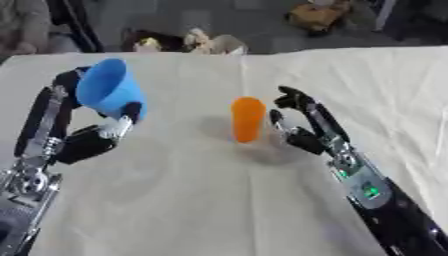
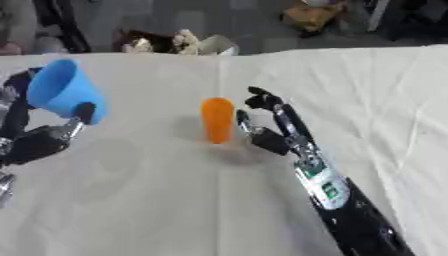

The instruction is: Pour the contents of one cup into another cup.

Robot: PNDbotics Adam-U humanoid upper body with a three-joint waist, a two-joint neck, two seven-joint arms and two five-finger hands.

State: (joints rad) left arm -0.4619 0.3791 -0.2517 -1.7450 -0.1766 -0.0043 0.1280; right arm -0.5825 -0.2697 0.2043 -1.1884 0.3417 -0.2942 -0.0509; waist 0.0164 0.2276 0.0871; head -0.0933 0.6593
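A blue cup (image 1: 109, 90) is held up off the table at the left, its mouth tipped toward the camera. My left hand (image 1: 96, 131) is shut on it, thumb and fingers curled round its lower part. An orange cup (image 1: 248, 119) stands upright on the white cloth near the middle. My right hand (image 1: 300, 120) is open just to the right of the orange cup, fingers spread toward it with a small gap between. I cannot see to the bottom of the orange cup.
The white tablecloth (image 1: 201, 200) covers the whole table, with wrinkles on the right side. Beyond the far edge lie several soft toys and bags (image 1: 197, 42) on a dark floor.
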